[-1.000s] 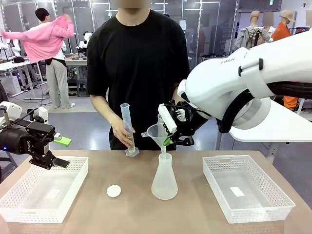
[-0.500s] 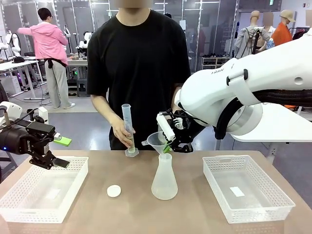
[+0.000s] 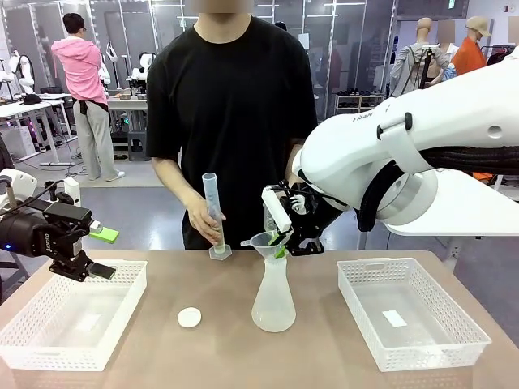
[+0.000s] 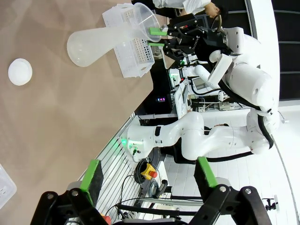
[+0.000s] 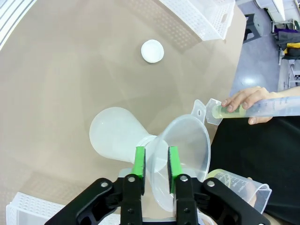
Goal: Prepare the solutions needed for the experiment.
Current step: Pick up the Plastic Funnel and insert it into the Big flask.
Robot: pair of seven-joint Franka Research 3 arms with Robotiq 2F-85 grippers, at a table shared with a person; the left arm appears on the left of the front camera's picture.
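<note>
At the far left of the front view, the left gripper point(image 3: 102, 253) hangs over the far corner of the left basket point(image 3: 57, 352). Its own wrist camera shows what that view leaves unclear: its fingers are spread wide with nothing between the green pads.

On the bare desk point(image 3: 211, 356), a small white cap point(image 3: 189, 318) lies between that basket and the flask. Behind it, the person's hand point(image 3: 201, 220) grips a tall graduated cylinder point(image 3: 211, 193), which stands nearly upright with its base at the desk's far edge. From the right wrist, pale yellow-green liquid point(image 5: 224, 111) shows near the cylinder's base.

The frosted conical flask point(image 3: 273, 298) stands at the middle of the desk, with a clear funnel point(image 3: 265, 241) seated in its neck. I cannot tell through the frosted wall whether liquid lies inside.

The right gripper point(image 3: 281, 241) is at the funnel's right side. Its wrist view shows its fingers parted a little, one green pad on each side of the funnel's rim wall, with space around the wall. That view also catches a clear measuring beaker point(image 5: 236, 187) at its lower right.

The right basket point(image 3: 438, 350) sits at the far right.
</note>
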